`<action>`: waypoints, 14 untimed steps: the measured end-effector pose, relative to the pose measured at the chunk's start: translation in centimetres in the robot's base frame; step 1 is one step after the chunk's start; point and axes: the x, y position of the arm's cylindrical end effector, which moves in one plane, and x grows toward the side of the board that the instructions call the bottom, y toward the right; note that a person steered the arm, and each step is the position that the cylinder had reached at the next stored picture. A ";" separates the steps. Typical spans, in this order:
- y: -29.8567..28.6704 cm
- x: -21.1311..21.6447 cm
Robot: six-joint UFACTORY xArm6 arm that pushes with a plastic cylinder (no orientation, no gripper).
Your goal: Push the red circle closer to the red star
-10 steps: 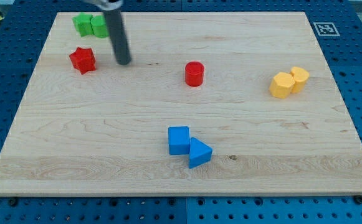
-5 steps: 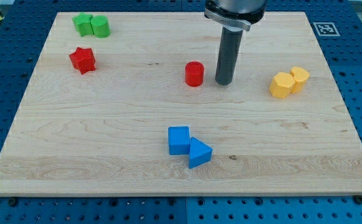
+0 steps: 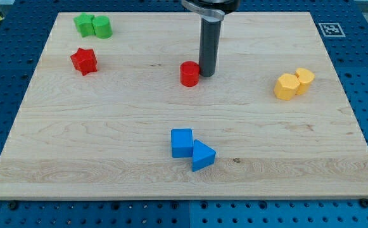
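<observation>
The red circle (image 3: pixel 189 74) stands on the wooden board (image 3: pixel 107 126) a little above its middle. The red star (image 3: pixel 83 61) lies far to the view's left of it, near the board's left side. My dark rod comes down from the view's top, and my tip (image 3: pixel 207 74) touches the red circle's right side.
Two green blocks (image 3: pixel 93 26) sit together at the top left, above the red star. Two yellow blocks (image 3: pixel 294 83) sit together at the right. A blue cube (image 3: pixel 182 142) and a blue triangle (image 3: pixel 203 156) touch each other below the middle.
My tip swung from the left near the red star over to the red circle's right, then moved left against it. The red circle has slid a little to the left.
</observation>
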 end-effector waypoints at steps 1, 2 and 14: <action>-2.6 0.3; -5.7 0.6; -18.0 4.3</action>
